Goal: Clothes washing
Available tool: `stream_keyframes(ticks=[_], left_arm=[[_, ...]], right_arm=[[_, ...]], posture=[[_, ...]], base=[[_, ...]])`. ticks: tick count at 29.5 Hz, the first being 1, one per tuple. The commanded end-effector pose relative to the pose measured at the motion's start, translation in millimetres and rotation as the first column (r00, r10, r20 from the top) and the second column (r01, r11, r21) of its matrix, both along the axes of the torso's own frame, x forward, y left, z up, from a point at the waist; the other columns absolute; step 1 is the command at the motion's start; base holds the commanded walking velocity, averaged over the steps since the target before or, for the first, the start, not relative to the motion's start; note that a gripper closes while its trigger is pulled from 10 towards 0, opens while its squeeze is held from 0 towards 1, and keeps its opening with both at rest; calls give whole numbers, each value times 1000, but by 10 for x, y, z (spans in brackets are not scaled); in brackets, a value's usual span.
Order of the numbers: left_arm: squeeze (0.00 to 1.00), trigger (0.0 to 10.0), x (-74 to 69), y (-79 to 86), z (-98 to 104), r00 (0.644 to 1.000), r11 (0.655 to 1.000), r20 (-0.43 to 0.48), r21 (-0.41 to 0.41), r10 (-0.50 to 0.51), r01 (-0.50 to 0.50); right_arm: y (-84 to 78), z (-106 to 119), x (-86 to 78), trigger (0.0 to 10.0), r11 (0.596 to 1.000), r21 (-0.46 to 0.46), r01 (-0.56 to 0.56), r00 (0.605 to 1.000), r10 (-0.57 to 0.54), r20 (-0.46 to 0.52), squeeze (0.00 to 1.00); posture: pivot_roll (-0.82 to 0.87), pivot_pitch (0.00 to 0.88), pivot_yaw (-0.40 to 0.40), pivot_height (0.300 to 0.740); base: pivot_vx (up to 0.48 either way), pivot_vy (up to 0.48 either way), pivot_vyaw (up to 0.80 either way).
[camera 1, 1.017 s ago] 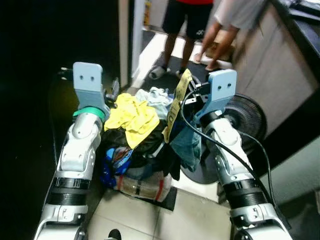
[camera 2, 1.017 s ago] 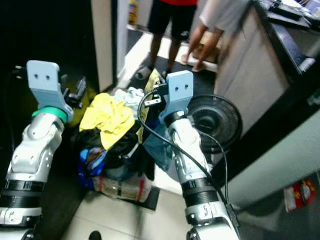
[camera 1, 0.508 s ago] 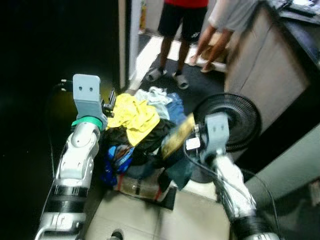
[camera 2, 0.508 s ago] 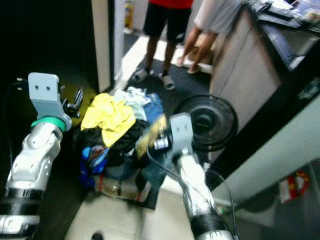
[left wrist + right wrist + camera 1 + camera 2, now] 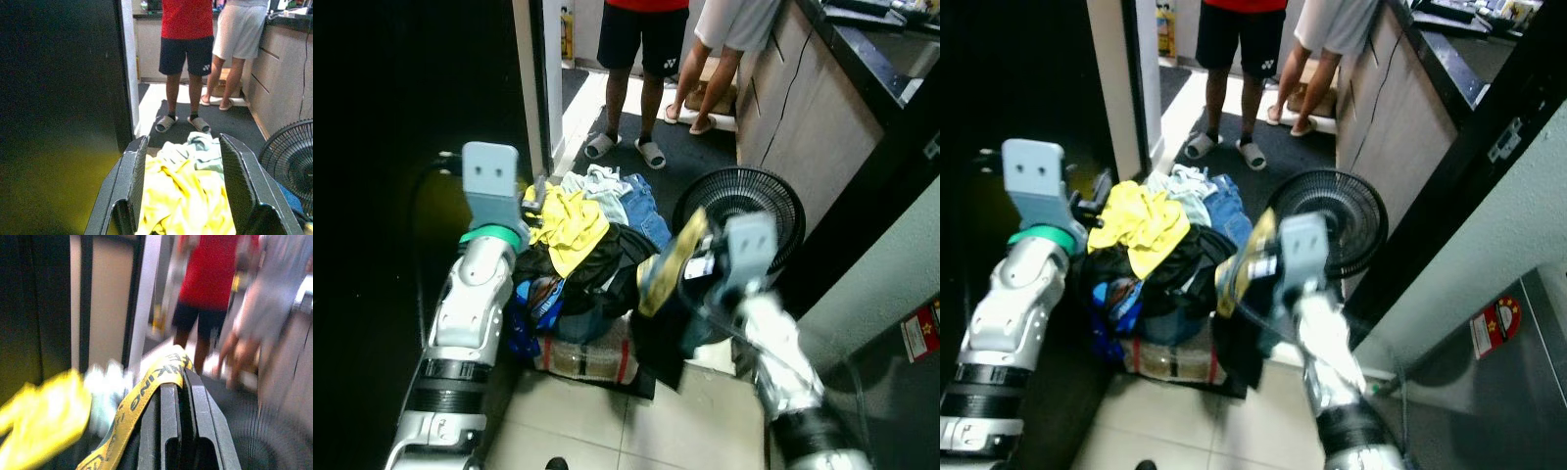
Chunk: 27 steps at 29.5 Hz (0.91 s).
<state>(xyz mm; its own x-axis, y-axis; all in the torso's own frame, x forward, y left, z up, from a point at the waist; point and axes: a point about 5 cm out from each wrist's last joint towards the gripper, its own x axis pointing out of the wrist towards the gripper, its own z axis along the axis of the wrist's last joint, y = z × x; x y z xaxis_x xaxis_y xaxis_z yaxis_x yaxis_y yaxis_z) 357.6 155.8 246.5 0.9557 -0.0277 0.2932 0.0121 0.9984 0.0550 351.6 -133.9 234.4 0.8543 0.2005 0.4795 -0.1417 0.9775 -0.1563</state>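
Head-camera and wrist views of a laundry pile heaped on a tiled floor beside a doorway. The pile rests on a bag-like bundle; a yellow garment lies on top, with pale blue-white cloth and denim behind it and black clothing beneath. The left gripper hovers at the near-left edge of the pile, its two black fingers spread apart with the yellow garment seen between them and nothing grasped. The right gripper is raised in front of a black floor fan, blurred by motion in the head views; its fingers are pressed together, pinching a yellow strap printed with dark letters. From the strap a dark garment hangs down just beside the right edge of the pile. Two people stand beyond the pile on a dark mat: one in a red top and dark shorts wearing slippers, the other in a grey-white garment. A wooden counter runs along the right.
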Motion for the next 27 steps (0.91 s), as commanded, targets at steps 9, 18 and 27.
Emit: stream_keyframes(ticks=[9, 18, 27], left_arm=[[0, 10000, -222, -14, -757, 983, 999, -186, 51, 4, 5], [0, 10000, -1028, 338, -2201, 795, 993, -597, 89, 111, -72], [0, 10000, -1127, 423, -2556, 707, 984, -684, 136, 178, -116]], right_arm=[[-3, 387, -42, 10000, 999, 43, 0, 990, -6, 138, 0], [-96, 423, -13, 10000, 996, 91, 21, 994, -31, 105, 0], [-55, 312, 34, 10000, 996, 91, 6, 998, -11, 55, 0]], posture=[[90, 94, -22, 740], [90, 79, -33, 740], [76, 41, -46, 740]], base=[[0, 0, 0], [0, 0, 0], [0, 0, 0]])
